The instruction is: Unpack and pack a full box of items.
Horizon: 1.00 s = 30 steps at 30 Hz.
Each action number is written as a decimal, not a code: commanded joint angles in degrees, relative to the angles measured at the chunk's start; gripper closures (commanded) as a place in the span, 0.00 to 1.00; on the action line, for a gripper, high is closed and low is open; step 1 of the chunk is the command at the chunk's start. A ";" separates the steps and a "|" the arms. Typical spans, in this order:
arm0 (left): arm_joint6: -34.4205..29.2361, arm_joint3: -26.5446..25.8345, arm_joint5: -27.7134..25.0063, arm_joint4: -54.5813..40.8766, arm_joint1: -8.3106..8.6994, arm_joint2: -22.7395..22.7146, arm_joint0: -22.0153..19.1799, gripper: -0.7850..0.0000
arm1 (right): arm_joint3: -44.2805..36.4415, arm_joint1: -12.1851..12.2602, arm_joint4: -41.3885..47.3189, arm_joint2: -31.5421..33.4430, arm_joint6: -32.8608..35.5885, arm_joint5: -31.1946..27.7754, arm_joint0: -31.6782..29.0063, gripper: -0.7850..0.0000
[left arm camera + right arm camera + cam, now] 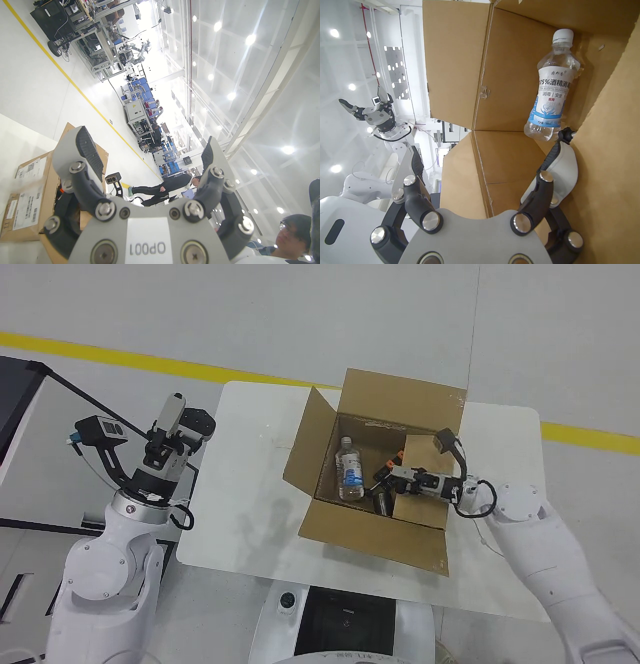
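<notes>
An open cardboard box (420,399) stands on the white table (250,464). A clear bottle (347,467) with a white cap and a blue-and-white label lies on the box floor by one wall. My right gripper (384,477) is down inside the box beside the bottle (552,95). In the right wrist view it (487,155) stands open and holds nothing. One fingertip (563,133) is close to the bottle's base. My left gripper (185,424) is raised off the table's left edge, open and empty (147,152).
A small dark item (382,502) lies on the box floor under the right gripper. The box flaps (305,449) stand up and outward around the opening, except the right one, which leans inward. The box's labelled outer side (27,190) faces the left arm. Bare table lies left of the box.
</notes>
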 commanded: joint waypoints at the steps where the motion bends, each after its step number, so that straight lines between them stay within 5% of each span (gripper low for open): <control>1: 0.00 0.00 0.00 0.00 0.00 0.00 0.00 0.00 | -0.81 0.27 0.17 0.83 0.97 0.44 -0.26 0.00; 13: -1.47 0.67 -0.24 -0.81 0.01 1.23 -0.79 0.00 | -10.39 2.53 28.96 18.00 7.87 -3.59 -8.13 0.00; 18: -3.47 5.68 -11.03 16.09 0.23 5.24 0.45 0.00 | -10.91 3.29 36.73 25.65 9.18 -2.92 -11.20 0.00; 30: -3.27 7.67 -12.66 19.51 0.19 8.43 -1.70 0.00 | -11.01 3.57 38.83 29.64 9.05 -3.99 -13.36 0.00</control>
